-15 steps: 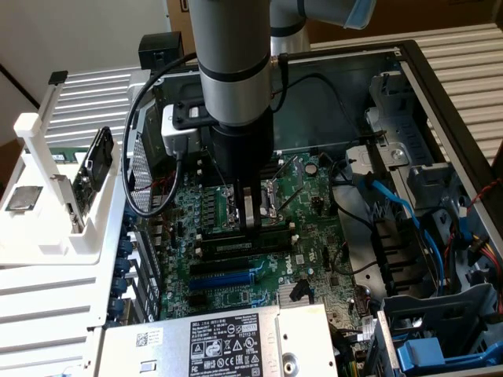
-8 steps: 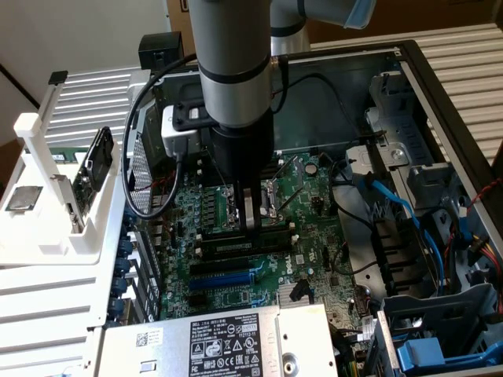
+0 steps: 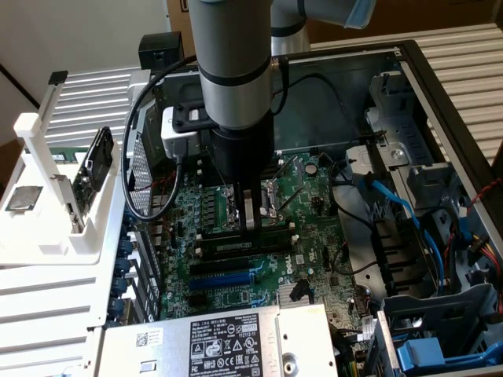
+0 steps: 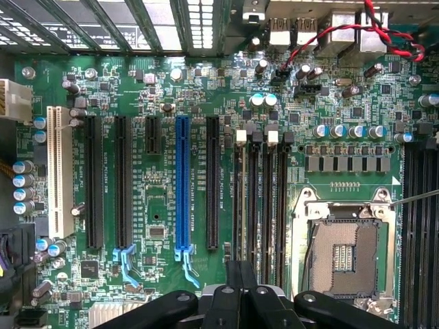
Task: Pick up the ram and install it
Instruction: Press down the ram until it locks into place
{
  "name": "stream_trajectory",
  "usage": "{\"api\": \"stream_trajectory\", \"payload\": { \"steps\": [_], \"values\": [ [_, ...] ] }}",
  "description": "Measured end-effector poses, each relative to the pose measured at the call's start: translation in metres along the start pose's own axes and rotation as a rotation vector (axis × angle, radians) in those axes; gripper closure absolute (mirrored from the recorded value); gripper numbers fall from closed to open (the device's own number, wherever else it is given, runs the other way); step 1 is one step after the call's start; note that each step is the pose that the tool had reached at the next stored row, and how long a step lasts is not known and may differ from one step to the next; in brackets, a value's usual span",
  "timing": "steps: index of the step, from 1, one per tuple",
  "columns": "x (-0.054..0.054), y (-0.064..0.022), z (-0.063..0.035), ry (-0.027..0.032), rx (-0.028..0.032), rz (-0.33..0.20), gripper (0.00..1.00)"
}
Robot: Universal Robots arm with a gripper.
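My gripper (image 3: 250, 221) hangs straight down from the grey arm inside the open computer case, its fingers shut together and the tips down at the row of black memory slots (image 3: 240, 236). A long dark-green stick that looks like the ram (image 3: 244, 245) sits on edge in that row, just in front of the fingertips. I cannot tell whether the tips touch it. In the wrist view the shut gripper (image 4: 241, 274) sits over the slots with white end clips (image 4: 255, 199), beside the open processor socket (image 4: 343, 253).
The blue expansion slot (image 3: 224, 275) (image 4: 182, 185) lies one slot away from the memory slots. A power supply (image 3: 228, 338) stands at the near edge of the case. Blue cables and drive bays (image 3: 409, 228) are at the exterior view's right. A white parts rack (image 3: 55, 196) stands outside the case.
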State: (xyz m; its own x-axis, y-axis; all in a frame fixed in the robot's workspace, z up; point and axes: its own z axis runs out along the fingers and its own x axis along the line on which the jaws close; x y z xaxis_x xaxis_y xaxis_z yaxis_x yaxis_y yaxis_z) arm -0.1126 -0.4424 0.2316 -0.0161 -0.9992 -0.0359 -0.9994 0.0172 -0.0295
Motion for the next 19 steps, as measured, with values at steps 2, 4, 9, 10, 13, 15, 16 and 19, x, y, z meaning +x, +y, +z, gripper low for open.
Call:
{"api": "stream_trajectory", "payload": {
  "steps": [2,4,9,10,13,15,16,19],
  "values": [
    [0.0002,-0.0001,0.0000,-0.0017,-0.0001,0.000,0.90],
    [0.0006,-0.0001,0.0001,-0.0032,-0.0001,0.000,0.90],
    [0.0019,-0.0002,0.0000,-0.0095,-0.0008,0.000,0.90],
    [0.0020,-0.0002,0.0000,-0.0104,-0.0011,0.000,0.90],
    [0.0024,-0.0002,0.0000,-0.0137,-0.0027,0.000,0.90],
    [0.0026,-0.0002,0.0000,-0.0157,-0.0042,0.001,0.90],
    [0.0029,-0.0002,0.0000,-0.0168,-0.0049,0.001,0.90],
    [0.0041,-0.0002,-0.0001,-0.0217,-0.0073,0.001,0.90]
  ]
}}
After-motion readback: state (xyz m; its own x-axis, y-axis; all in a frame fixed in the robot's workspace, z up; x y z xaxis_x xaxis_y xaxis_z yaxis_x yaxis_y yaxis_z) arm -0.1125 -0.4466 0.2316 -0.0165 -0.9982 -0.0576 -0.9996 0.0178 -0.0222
